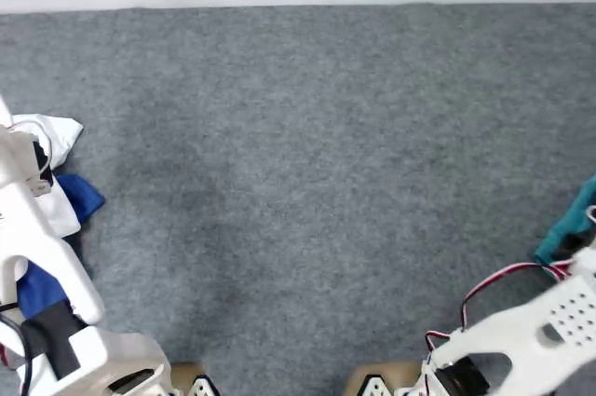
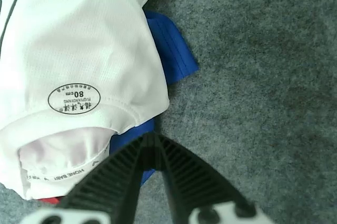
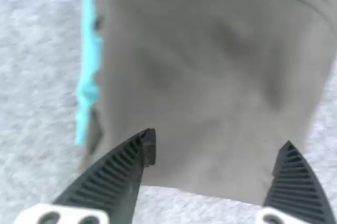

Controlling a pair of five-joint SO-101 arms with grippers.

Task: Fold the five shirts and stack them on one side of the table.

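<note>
At the left edge of the table point(image 1: 326, 182) a white shirt point(image 2: 79, 50) lies crumpled over a blue shirt point(image 2: 171, 50); left gripper point(image 2: 154, 142) above them, claw pressed together, nothing visibly held; right gripper point(image 3: 218, 149) spread over a grey shirt point(image 3: 210, 66); reads as pickup stage, grey and teal shirts already folded; next: right claw lowers, pinches cloth.

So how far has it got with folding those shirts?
Partway, it seems. Done: a grey and a teal shirt look folded and stacked; a white shirt lies rumpled on a blue shirt at one side of the table. In hand: the left gripper hangs shut above that heap, the right gripper open over the grey and teal shirts. Left: seemingly folding and stacking the shirts in that heap.
</note>
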